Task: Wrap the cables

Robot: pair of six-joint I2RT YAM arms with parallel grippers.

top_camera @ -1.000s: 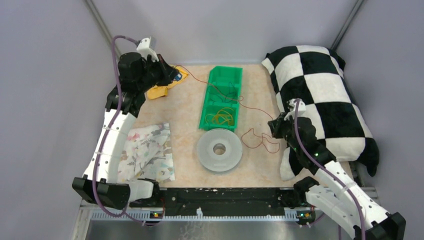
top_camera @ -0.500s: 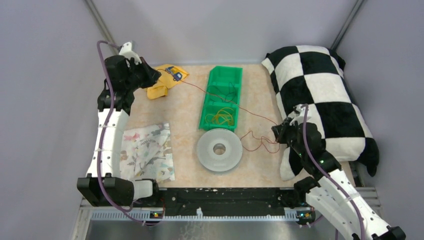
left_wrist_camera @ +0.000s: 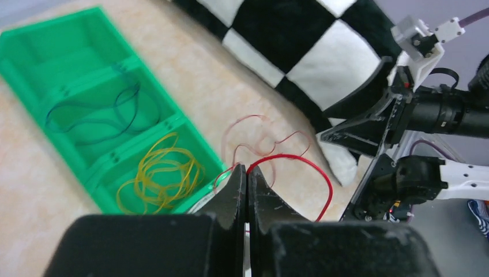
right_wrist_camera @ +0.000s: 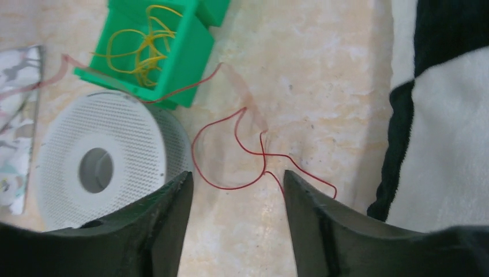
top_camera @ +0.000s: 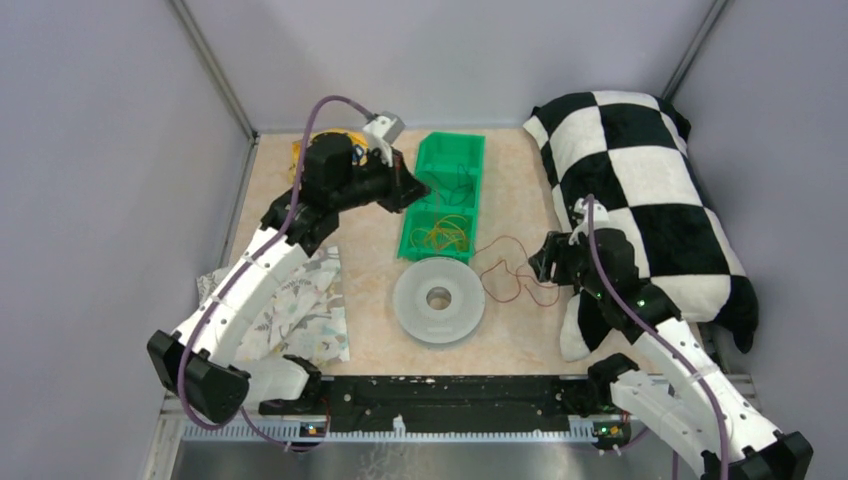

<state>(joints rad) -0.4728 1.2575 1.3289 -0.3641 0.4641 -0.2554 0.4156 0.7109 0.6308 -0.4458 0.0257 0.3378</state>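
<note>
Left gripper point(left_wrist_camera: 248, 173) above the green tray point(right_wrist_camera: 190, 63), fingers pressed tight together on a strand of the thin red-brown cable point(left_wrist_camera: 288, 157). Right gripper point(right_wrist_camera: 236, 175) spread wide, holding nothing, low over the worktop point(right_wrist_camera: 323, 86), just beside the checkered pillow point(top_camera: 640, 170). Beneath it, loose loops of the cable flat on the worktop between the grey spool point(right_wrist_camera: 132, 138) and the pillow, with 1 strand running past the tray's near corner, close to the compartment with the yellow wire bundle point(right_wrist_camera: 141, 43).

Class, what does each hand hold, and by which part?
Left hand pinches the red wire along its length, end unseen; right hand is open, holding nothing.
</note>
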